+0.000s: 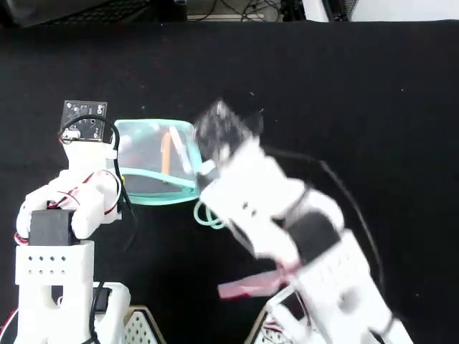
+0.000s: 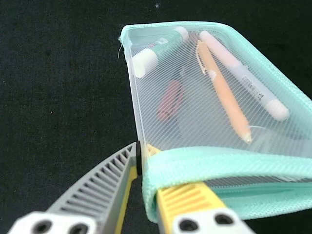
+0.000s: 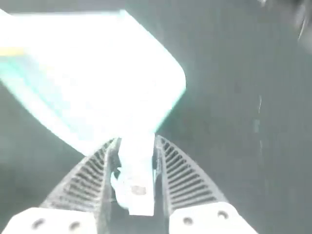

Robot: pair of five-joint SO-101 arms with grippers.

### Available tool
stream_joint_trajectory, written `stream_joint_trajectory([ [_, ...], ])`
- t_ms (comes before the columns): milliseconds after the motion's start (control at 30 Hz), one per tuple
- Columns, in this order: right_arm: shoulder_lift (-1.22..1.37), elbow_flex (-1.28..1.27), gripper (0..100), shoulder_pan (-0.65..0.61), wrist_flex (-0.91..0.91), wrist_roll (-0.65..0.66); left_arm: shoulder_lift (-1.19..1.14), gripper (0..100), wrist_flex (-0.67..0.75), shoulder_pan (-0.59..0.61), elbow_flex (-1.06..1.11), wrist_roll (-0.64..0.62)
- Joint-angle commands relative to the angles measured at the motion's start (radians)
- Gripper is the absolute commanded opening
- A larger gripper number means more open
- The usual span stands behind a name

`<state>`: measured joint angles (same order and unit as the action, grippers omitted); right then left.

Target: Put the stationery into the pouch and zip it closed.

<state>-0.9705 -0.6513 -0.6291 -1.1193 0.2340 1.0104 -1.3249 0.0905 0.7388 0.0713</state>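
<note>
Black table (image 1: 373, 107), pouch (image 1: 150, 158) lying mid-left. I see pens (image 2: 224, 92) inside, but I judge loading still in hand. Left gripper (image 2: 142, 158) clamped on pouch corner by zip band, anchoring it. Right gripper (image 3: 136, 146) pinched on small white item near pouch's other end — likely eraser. Next: I bring item over pouch opening and let go — left holding firm.

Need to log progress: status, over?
Left hand shut on pouch corner. Right hand shut on small white item. Pens inside; zip still open. Nothing in the way.
</note>
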Motion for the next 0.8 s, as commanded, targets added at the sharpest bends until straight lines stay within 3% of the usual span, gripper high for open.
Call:
stream_joint_trajectory([
  [0,-0.249,-0.166,1.2,-0.141,0.212,-0.012,0.002,3,-0.003,0.005,-0.038,0.008],
  [133,-0.398,-0.357,1.2,-0.241,0.402,-0.012,0.008,3,-0.003,0.005,-0.038,0.006],
  [267,-0.407,-0.440,1.2,-0.262,0.534,-0.012,0.008,3,-0.005,0.005,-0.038,0.006],
  [767,-0.076,-0.561,1.2,-0.238,0.948,-0.003,0.009,3,-0.005,0.005,-0.045,0.006],
])
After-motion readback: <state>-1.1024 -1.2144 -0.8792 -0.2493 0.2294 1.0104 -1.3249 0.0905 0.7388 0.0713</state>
